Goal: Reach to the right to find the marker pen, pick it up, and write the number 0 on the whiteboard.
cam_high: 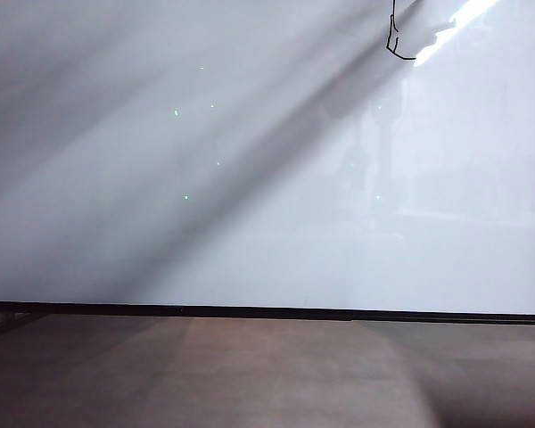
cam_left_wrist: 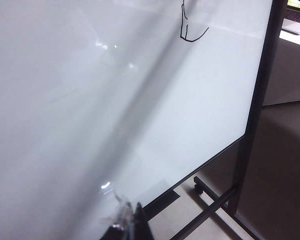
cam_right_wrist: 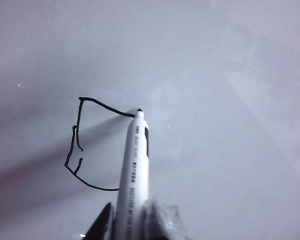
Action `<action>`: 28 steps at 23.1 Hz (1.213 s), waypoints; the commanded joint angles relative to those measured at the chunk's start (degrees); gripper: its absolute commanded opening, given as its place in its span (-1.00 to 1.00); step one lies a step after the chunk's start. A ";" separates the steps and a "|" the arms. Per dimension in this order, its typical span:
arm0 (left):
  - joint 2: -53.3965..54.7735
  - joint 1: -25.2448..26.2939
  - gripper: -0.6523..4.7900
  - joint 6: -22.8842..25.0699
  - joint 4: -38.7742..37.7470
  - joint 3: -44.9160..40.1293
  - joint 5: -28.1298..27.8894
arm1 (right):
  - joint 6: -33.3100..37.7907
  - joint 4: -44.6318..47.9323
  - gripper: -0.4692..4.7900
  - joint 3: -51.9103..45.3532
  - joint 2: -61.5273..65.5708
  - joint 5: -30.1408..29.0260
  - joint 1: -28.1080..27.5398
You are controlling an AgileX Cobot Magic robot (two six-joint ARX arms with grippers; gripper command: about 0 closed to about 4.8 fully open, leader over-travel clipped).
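- Right gripper (cam_right_wrist: pixel 131 220), right wrist view: its two dark fingers (cam_right_wrist: pixel 102 226) are pinched on the lower barrel of the marker pen (cam_right_wrist: pixel 134 170), which stands between them and points away from the camera.
- Marker pen: here a white barrel with a black clip and a small black tip. The tip touches the whiteboard (cam_right_wrist: pixel 230 125) at the end of the upper stroke of the number 0 (cam_right_wrist: pixel 90 145).
- Writing on the pen: a line of small dark print runs along the barrel; it is too fine to read.
- Number 0: a thin black angular outline, drawn along its top, one side and bottom; the side nearest the pen is open. In the exterior view only its lower part (cam_high: pixel 396 45) shows, at the top edge and right of centre, beside a bright streak of reflected light (cam_high: pixel 455 27).
- Left gripper (cam_left_wrist: pixel 132 222), left wrist view: only dark finger ends show at the frame's edge, near the whiteboard's black frame (cam_left_wrist: pixel 262 85); whether they are spread or closed cannot be told. Nothing is seen between them.
- Whiteboard stand: a wheeled black base (cam_left_wrist: pixel 210 202) rests on the floor.
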 commanded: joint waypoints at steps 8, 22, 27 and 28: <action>-0.24 0.00 -0.78 0.02 0.74 0.11 0.04 | 0.22 1.09 -0.84 0.37 0.94 -0.09 -0.02; -0.24 0.02 -0.78 0.04 0.74 0.11 0.02 | 0.22 -1.09 -0.84 0.35 1.70 0.13 -0.02; -0.24 0.02 -0.78 0.02 0.72 0.11 0.02 | 0.22 -4.42 -0.84 0.33 1.70 1.16 -0.02; -0.24 0.02 -0.78 0.02 0.70 0.11 0.04 | 0.22 -4.79 -0.84 0.31 1.70 1.70 -0.02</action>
